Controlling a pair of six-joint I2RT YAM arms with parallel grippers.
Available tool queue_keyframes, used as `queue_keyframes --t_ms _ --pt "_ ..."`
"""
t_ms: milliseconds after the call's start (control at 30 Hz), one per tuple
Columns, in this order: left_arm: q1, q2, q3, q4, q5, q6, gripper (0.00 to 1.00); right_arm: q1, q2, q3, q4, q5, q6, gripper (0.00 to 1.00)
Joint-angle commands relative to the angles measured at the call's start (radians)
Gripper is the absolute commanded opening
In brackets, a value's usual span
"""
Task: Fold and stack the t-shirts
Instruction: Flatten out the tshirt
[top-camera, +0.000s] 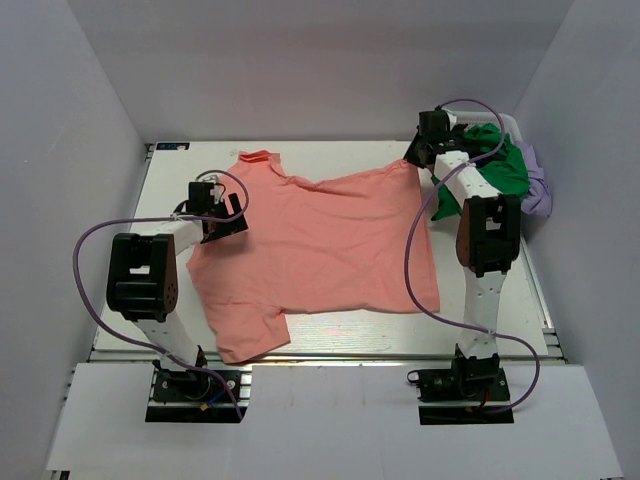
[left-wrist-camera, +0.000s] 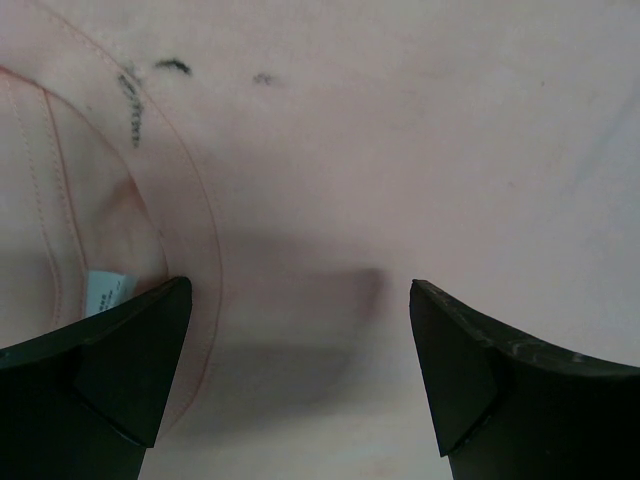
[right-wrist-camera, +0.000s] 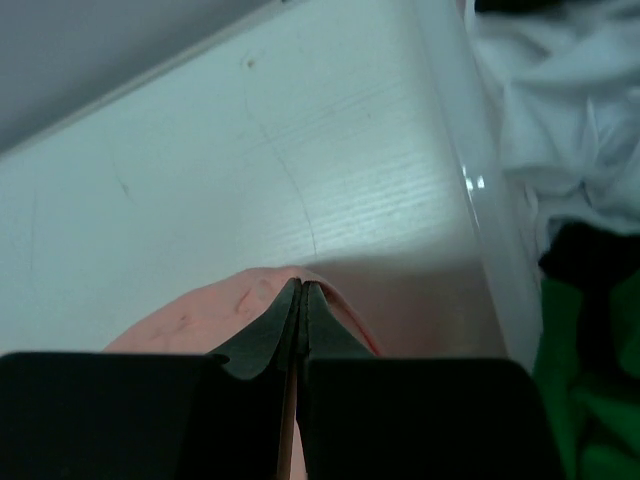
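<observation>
T-shirt in salmon-pink lies lengthwise left-right, collar toward far left.

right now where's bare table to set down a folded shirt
Bare table: the far strip between pink shirt and back wall, and a thinner strip at the near edge below its hem. Far right corner is crowded: green shirt, lilac cloth, right gripper.

Saw a plain salmon-pink t-shirt mid-frame with dark marks by its collar; bright green t-shirt and lilac t-shirt at upper right; white table, purple cables.
</observation>
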Motion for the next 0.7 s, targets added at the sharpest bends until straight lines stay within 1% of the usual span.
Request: queue_keyframes --t_ms 0,100,233,267,333,367,400,467,500,533,567,633,667 --pt "0.006 0.009 0.055 -0.009 -0.043 0.018 1.0 -0.013 0.076 0.126 0.019 0.032 0.026 0.0" --pt "0.015 0.009 0.064 -0.02 -0.072 0.028 1.0 -0.017 0.125 0.183 0.027 0.05 0.057 0.0" --pt "0.024 0.009 0.075 -0.029 -0.081 0.037 1.0 -0.018 0.133 0.189 0.034 0.089 0.088 0.0" --pt "0.024 0.019 0.075 -0.029 -0.081 0.037 1.0 -0.017 0.132 0.18 0.036 0.096 0.083 0.05" --pt "0.024 0.019 0.075 -0.029 -0.081 0.037 1.0 -0.013 0.118 0.17 0.05 0.096 0.069 0.24" --pt "0.024 0.019 0.075 -0.029 -0.057 0.048 1.0 -0.012 0.113 0.151 0.059 0.093 0.06 0.34" --pt "0.024 0.019 0.084 -0.02 -0.044 0.048 1.0 -0.01 0.107 0.147 0.082 0.078 0.048 0.48" --pt "0.024 0.019 0.097 0.005 -0.015 0.048 1.0 -0.006 0.081 0.128 0.111 0.044 -0.001 0.62" --pt "0.024 0.019 0.097 0.005 -0.015 0.048 1.0 -0.004 0.067 0.124 0.134 -0.039 -0.077 0.67" --pt "0.024 0.019 0.121 0.014 -0.015 0.048 1.0 -0.004 0.064 0.122 0.167 -0.078 -0.096 0.84" --pt "0.024 0.019 0.13 0.014 -0.006 0.048 1.0 -0.001 0.063 0.126 0.198 -0.17 -0.121 0.9" --pt "0.024 0.029 0.161 0.014 -0.006 0.048 1.0 0.012 0.063 0.133 0.203 -0.337 -0.202 0.9" --pt "0.024 0.029 0.17 0.025 -0.006 0.048 1.0 0.019 0.058 0.137 0.197 -0.357 -0.221 0.9"
